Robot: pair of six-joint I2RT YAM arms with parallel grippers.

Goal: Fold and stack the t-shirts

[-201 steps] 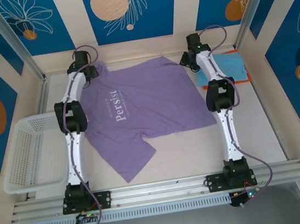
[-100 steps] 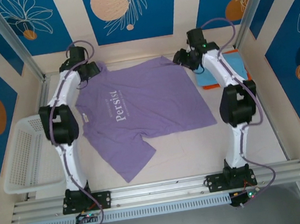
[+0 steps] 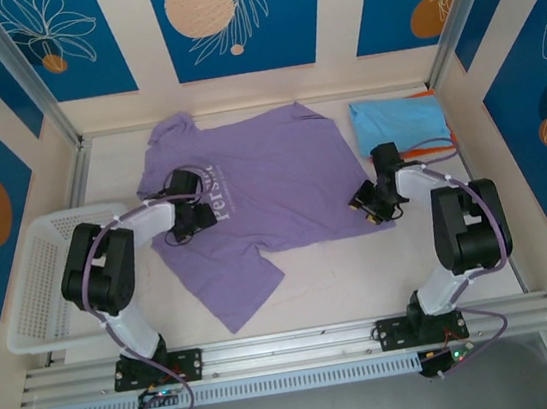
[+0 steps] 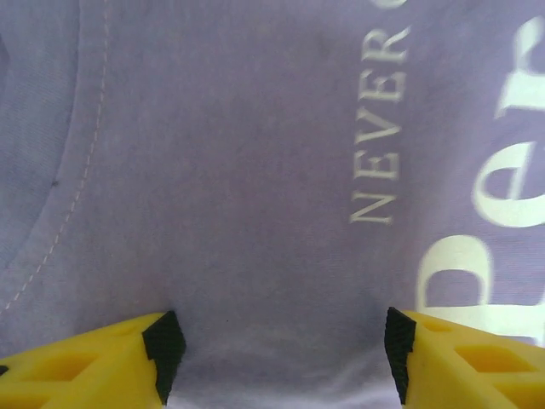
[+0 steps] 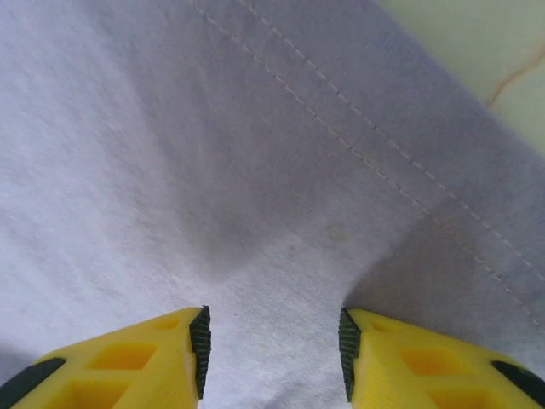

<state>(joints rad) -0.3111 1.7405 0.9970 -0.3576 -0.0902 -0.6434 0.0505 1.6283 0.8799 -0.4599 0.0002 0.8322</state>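
The lavender-purple t-shirt (image 3: 279, 168) lies spread flat in the middle of the table, white lettering up. My left gripper (image 3: 194, 215) rests low on its chest beside the lettering. In the left wrist view its jaws stand open (image 4: 281, 358), pressed onto the purple cloth (image 4: 255, 170), which puckers slightly between them. My right gripper (image 3: 372, 202) is down on the shirt's right hem corner. Its jaws are open (image 5: 272, 354) over the cloth (image 5: 213, 170), with the stitched hem just beyond. A folded light blue t-shirt (image 3: 399, 119) lies at the back right on an orange one (image 3: 426, 94).
A white mesh basket (image 3: 51, 274) stands at the left table edge. Bare tabletop (image 3: 362, 263) lies in front of the purple shirt and shows past the hem (image 5: 502, 51). Metal frame posts (image 3: 19, 72) rise at the back corners.
Both arms have pulled back from the shirt's far edge and dropped low. The left gripper now sits on the chest, the right on the hem corner. The left jaws have widened, the right narrowed slightly.
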